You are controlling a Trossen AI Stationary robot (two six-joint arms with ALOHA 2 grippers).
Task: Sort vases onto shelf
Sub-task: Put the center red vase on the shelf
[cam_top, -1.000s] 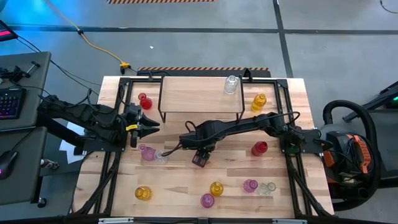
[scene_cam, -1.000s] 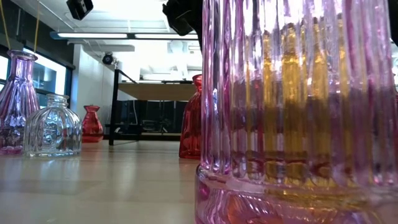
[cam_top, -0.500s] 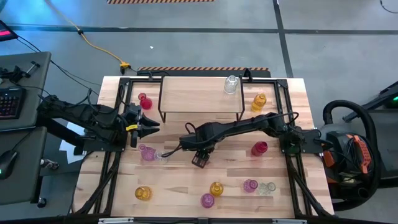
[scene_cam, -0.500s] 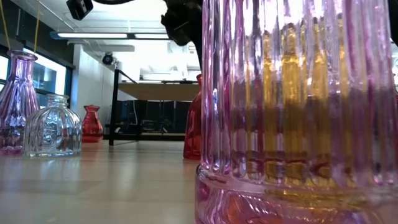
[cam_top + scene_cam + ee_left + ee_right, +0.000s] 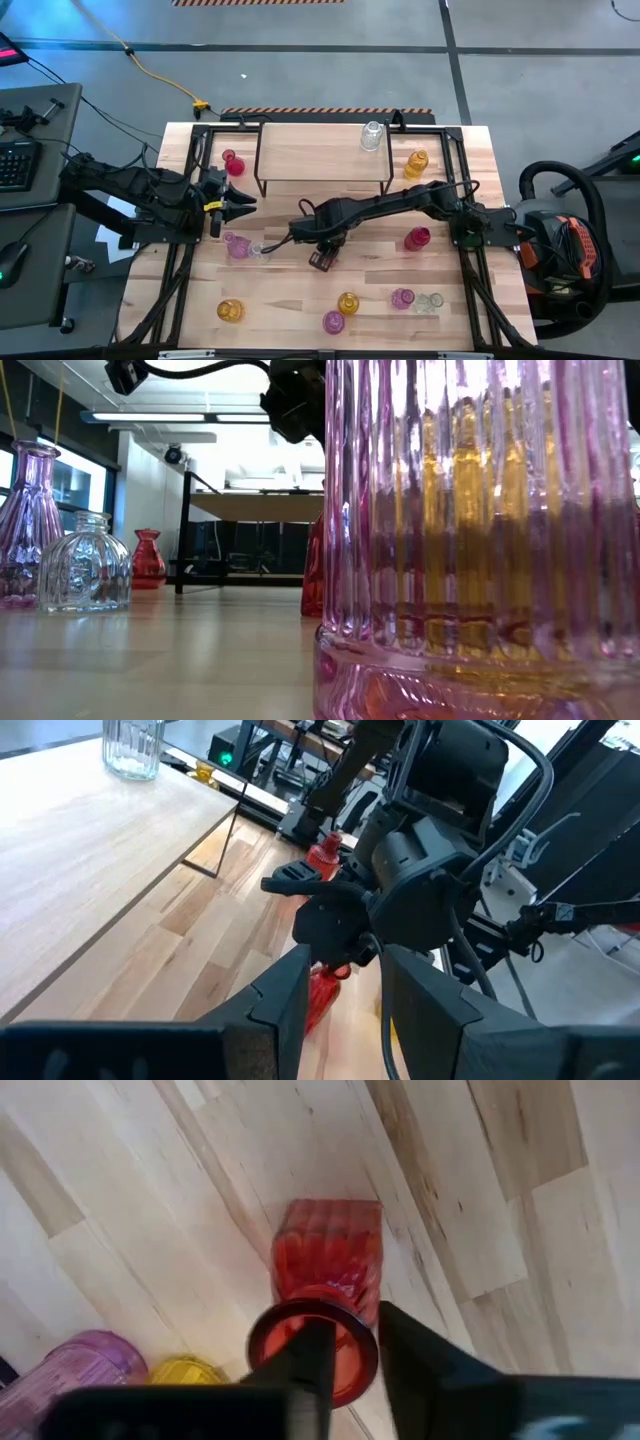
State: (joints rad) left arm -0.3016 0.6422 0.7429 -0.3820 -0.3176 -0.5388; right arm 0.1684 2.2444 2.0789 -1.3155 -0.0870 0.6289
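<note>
Red vase (image 5: 327,1285): translucent ribbed glass, squarish body, round flared lip; stands on the table (image 5: 440,280) near its middle, just in front of the shelf (image 5: 322,155).
Right gripper (image 5: 350,1342): directly above the vase; one finger inside the mouth, the other outside the lip, closing on the rim.
Left gripper (image 5: 243,206): near the table's left edge, holding nothing, jaws a little apart.
Clear vase (image 5: 372,135): ribbed, on the shelf's right part.

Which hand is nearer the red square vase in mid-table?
Right. The right hand is at the red square vase, fingers straddling its rim; the left hand waits apart, toward the table's left side.
</note>
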